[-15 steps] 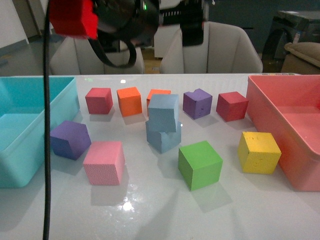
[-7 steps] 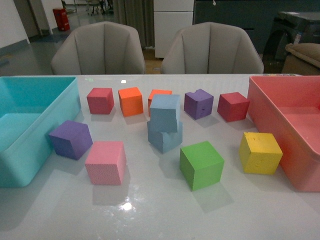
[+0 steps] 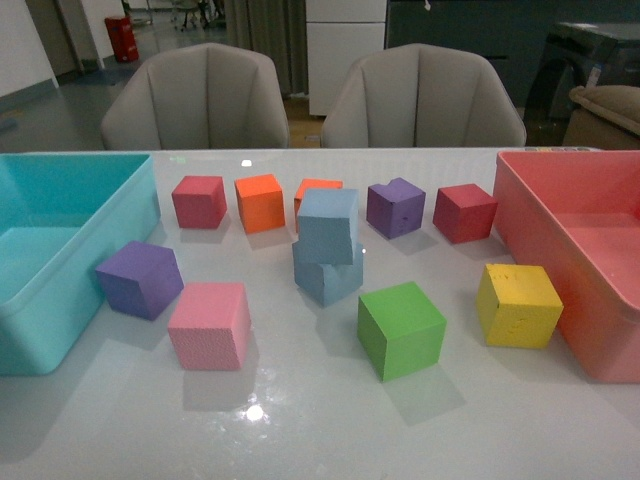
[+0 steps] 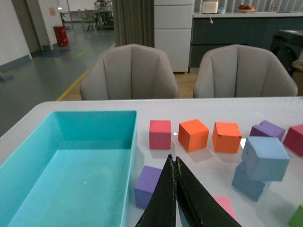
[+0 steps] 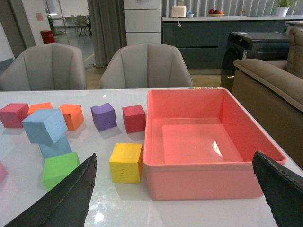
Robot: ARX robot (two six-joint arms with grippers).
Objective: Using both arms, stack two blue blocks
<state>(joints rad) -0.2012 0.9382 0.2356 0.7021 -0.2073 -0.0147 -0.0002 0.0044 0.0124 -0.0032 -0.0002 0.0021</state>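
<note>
Blue blocks: upper blue block (image 3: 327, 225) stacked askew on lower blue block (image 3: 327, 275), mid tabletop (image 3: 320, 420), just in front of an orange cube (image 3: 317, 190).
Left gripper (image 4: 174, 163): fingers pressed together, empty, above the purple cube (image 4: 149, 185) beside the teal bin (image 4: 71, 161).
Right gripper (image 5: 180, 189): fingers spread wide, empty, near the pink bin (image 5: 208, 177).
Nearby: green cube (image 3: 400, 329), yellow cube (image 3: 518, 305), pink cube (image 3: 209, 325).
</note>
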